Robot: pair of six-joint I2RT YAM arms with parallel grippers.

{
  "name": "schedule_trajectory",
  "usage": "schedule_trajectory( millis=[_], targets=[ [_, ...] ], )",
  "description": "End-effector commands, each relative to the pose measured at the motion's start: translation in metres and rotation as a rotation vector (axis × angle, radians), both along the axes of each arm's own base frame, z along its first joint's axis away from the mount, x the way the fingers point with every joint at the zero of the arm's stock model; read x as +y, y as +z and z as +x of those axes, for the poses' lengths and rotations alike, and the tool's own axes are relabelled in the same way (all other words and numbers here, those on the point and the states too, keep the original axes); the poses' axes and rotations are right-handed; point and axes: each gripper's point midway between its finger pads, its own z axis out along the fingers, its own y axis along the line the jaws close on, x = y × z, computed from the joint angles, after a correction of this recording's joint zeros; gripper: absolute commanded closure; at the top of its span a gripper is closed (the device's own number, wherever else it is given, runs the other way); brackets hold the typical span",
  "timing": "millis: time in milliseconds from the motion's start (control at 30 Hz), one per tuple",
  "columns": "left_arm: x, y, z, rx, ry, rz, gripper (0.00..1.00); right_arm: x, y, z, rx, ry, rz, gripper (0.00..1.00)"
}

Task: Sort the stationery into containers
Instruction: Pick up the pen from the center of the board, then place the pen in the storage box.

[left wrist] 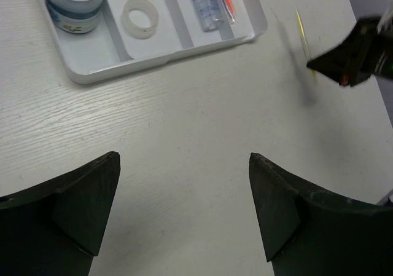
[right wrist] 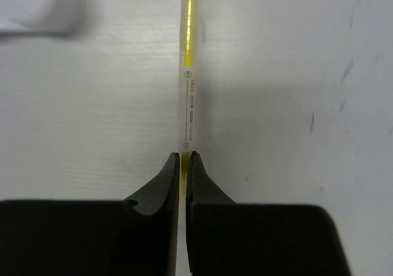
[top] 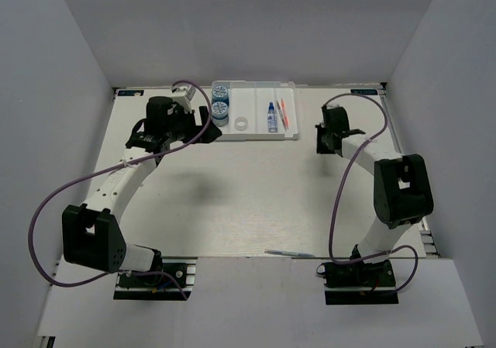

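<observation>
**yellow-green pen pinched, tray just to the left**

the right gripper (right wrist: 184, 160) has its jaws nearly together on the thin yellow-green transparent plastic pen (right wrist: 189, 73), whose barrel runs straight out beyond the tips. in the top view this gripper sits near the right end of the white shallow four-compartment plastic tray (top: 246, 98), over bare table. the left gripper (left wrist: 184, 159) hangs wide apart and holds nothing, near the tray's left end.

the pen looks light, stiff and smooth, so it should weigh little but could slip or pivot between flat pads. with so much length past the tips, a pinch nearer the middle would swing less. it probably belongs lengthwise in the right compartment beside the thin pink pen (top: 282, 114).

a thin grey pen (top: 291, 253) lies flat at the near table edge. low and slick, it likely needs the fingers closing across its barrel.
</observation>
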Motion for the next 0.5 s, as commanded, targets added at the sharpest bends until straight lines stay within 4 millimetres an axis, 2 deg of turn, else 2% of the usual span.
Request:
schedule_trajectory(
  millis=[0,33,67,100,133,167,267,300,333,367,400,433,467],
  targets=[
    [-0.020,0.022,-0.004,-0.052,-0.151,-0.044,0.05,0.042,0.094,0.055,-0.239,0.271,0.070,1.00],
    [-0.022,0.024,-0.004,-0.056,-0.167,-0.053,0.05,0.046,0.098,0.058,-0.211,0.283,0.076,1.00],
    [-0.025,0.026,-0.002,-0.066,-0.178,-0.061,0.05,0.061,0.119,0.081,-0.243,0.320,0.119,1.00],
    [-0.027,0.024,-0.003,-0.058,-0.192,-0.071,0.05,0.073,0.124,0.087,-0.235,0.361,0.156,1.00],
    [-0.028,0.023,-0.002,-0.055,-0.196,-0.071,0.05,0.077,0.127,0.093,-0.228,0.372,0.170,1.00],
    [-0.028,0.024,-0.001,-0.059,-0.192,-0.069,0.05,0.087,0.137,0.110,-0.258,0.383,0.186,1.00],
    [-0.025,0.020,0.003,-0.058,-0.179,-0.050,0.06,0.102,0.136,0.135,-0.287,0.387,0.196,1.00],
    [-0.023,0.022,0.005,-0.070,-0.171,-0.036,0.06,0.101,0.133,0.142,-0.291,0.361,0.187,1.00],
    [-0.022,0.024,0.006,-0.082,-0.168,-0.032,0.06,0.101,0.118,0.150,-0.272,0.345,0.186,1.00],
    [-0.022,0.025,0.007,-0.089,-0.168,-0.030,0.05,0.102,0.125,0.161,-0.306,0.324,0.184,1.00],
    [-0.022,0.027,0.007,-0.091,-0.166,-0.031,0.06,0.105,0.121,0.166,-0.306,0.321,0.184,1.00],
    [-0.022,0.027,0.008,-0.092,-0.168,-0.032,0.05,0.106,0.105,0.172,-0.285,0.320,0.181,1.00],
    [-0.022,0.028,0.008,-0.095,-0.168,-0.031,0.06,0.107,0.110,0.180,-0.309,0.316,0.174,1.00]
  ],
)
